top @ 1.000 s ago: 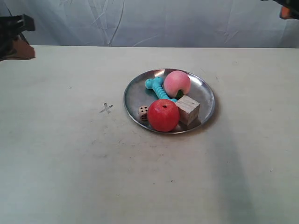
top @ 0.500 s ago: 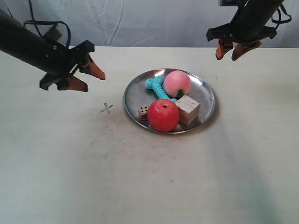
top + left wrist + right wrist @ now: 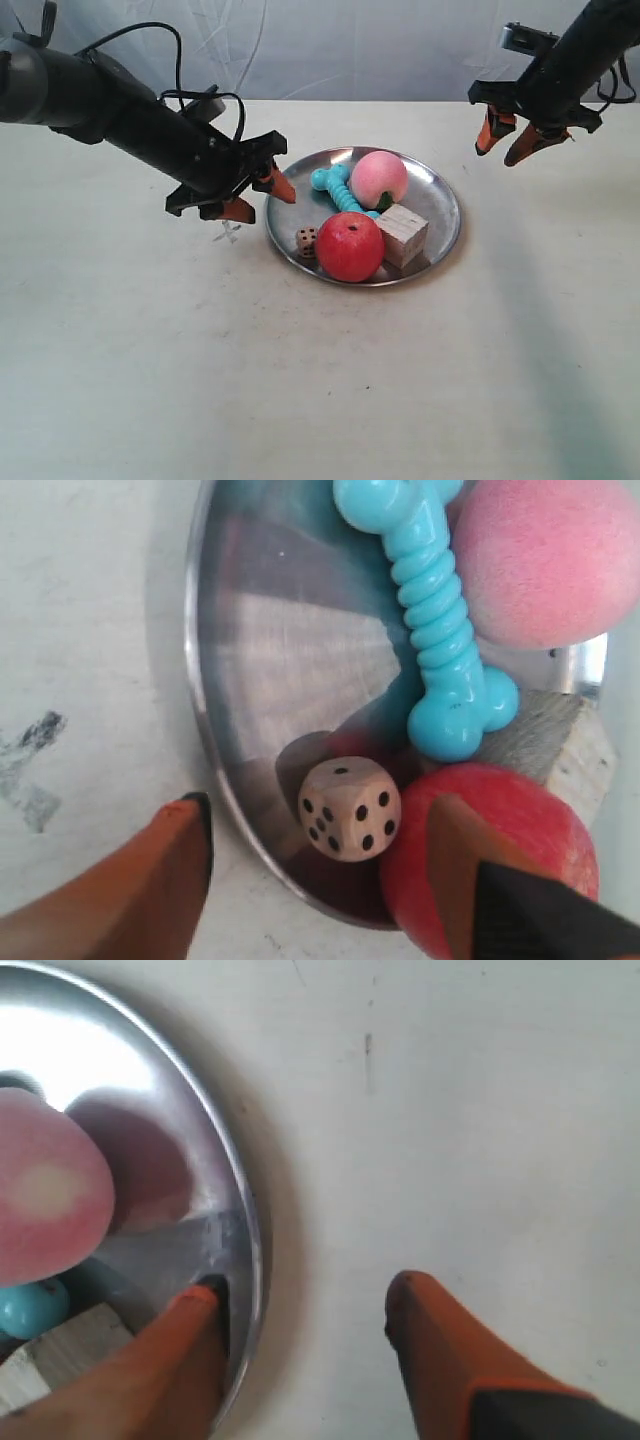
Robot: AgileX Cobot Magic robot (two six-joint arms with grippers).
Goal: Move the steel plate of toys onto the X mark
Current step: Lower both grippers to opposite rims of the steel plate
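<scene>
The steel plate point(image 3: 440, 205) lies mid-table holding a red apple point(image 3: 350, 246), pink peach point(image 3: 379, 178), turquoise bone point(image 3: 338, 188), wooden cube point(image 3: 402, 235) and die point(image 3: 306, 241). The X mark point(image 3: 228, 235) is just left of it, half under the left arm. My left gripper point(image 3: 262, 200) is open at the plate's left rim. In the left wrist view the left gripper point(image 3: 318, 810) straddles the rim point(image 3: 215, 790), one finger outside, one over the apple point(image 3: 530, 820), the die point(image 3: 350, 808) between. My right gripper point(image 3: 498, 150) hangs open beyond the plate's far right; in its wrist view the right gripper point(image 3: 305, 1290) has one finger over the rim point(image 3: 240, 1200).
A pale cloth backdrop point(image 3: 350, 45) hangs behind the table's far edge. Bare tabletop point(image 3: 300, 390) stretches in front of the plate. The left arm's dark body and cable point(image 3: 120, 105) reach in over the table from the exterior view's left.
Both arms have come into view. The left gripper swept rightwards and down to the plate's left rim, over the X mark. The right gripper moved left and down. The plate has not moved.
</scene>
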